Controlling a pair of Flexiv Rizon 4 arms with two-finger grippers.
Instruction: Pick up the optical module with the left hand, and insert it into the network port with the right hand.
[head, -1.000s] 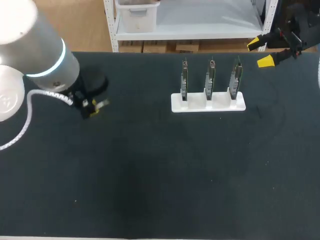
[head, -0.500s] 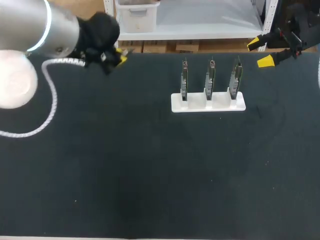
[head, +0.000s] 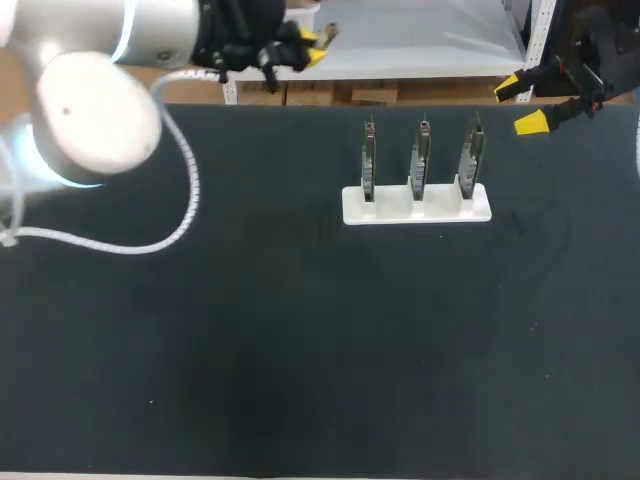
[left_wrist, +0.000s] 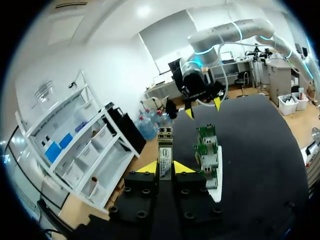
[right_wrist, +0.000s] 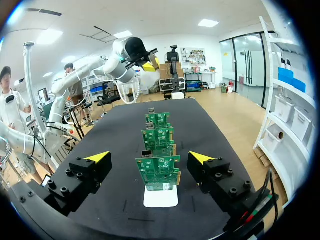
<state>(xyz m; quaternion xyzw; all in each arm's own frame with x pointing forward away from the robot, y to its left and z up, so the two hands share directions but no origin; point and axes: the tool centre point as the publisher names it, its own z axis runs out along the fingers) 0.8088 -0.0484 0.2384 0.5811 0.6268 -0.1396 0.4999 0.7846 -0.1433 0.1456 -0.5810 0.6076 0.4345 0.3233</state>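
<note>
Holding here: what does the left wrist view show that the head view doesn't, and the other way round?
Left wrist only: the module plainly clamped between the left gripper's fingers, sticking out ahead of them. Head only: that gripper at the table's far edge, well apart from the stand. Both: three boards upright in the white stand, and the open right gripper.

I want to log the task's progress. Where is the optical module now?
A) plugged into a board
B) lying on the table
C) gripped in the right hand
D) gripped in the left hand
D: the optical module sits clamped in the left hand, its yellow tips touching both sides.
</note>
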